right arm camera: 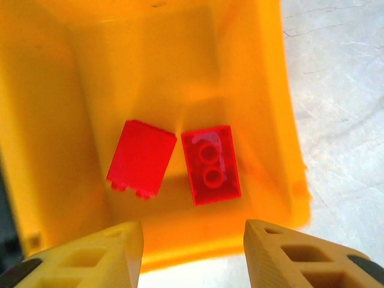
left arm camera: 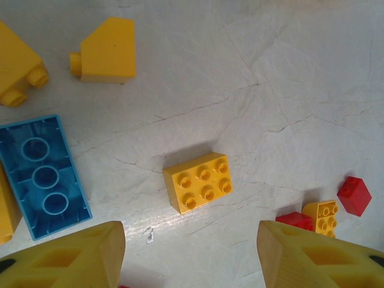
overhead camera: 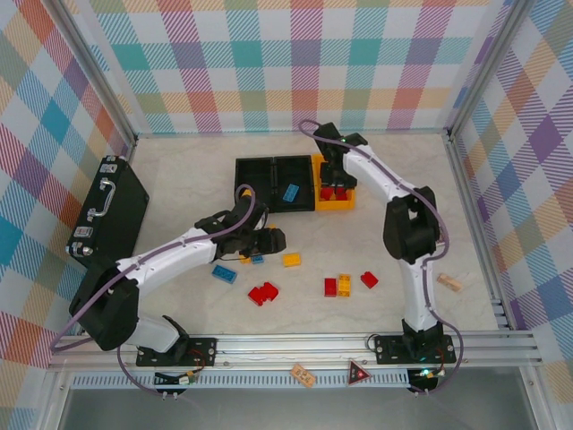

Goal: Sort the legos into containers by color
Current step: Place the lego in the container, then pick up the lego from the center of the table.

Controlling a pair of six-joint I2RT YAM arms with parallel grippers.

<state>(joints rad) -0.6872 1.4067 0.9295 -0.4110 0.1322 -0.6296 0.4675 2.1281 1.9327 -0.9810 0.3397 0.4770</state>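
**Two red bricks in the orange bin, loose bricks on the table**

A white marbled table (overhead camera: 188,161) stands inside pastel plaid walls (overhead camera: 269,63), with a black briefcase (overhead camera: 107,210) lying at its left side. The three joined containers sit at the far middle: two black bins (overhead camera: 255,175) and a yellow-orange bin (overhead camera: 336,206) at the right end. A blue brick (overhead camera: 291,193) lies in the black bin next to the orange one.

The right gripper (right arm camera: 192,231) hovers over the yellow-orange bin, fingers parted with nothing between them. On the bin floor below lie two red bricks (right arm camera: 141,159), just beside each other. The right-hand one is underside up.

The left gripper (left arm camera: 191,237) hangs over the middle of the table, fingers spread wide and empty. A yellow six-stud brick (left arm camera: 200,182) rests studs-up on the table just beyond the gap. To its left lies an upturned blue brick (left arm camera: 43,177), and farther off a yellow brick on its side (left arm camera: 107,58).

More loose legos lie along the near part of the table. There is another blue one (overhead camera: 224,273), a red cluster (overhead camera: 262,293) and a lone red piece (overhead camera: 369,279). A red-and-yellow pair (overhead camera: 337,286) lies touching.
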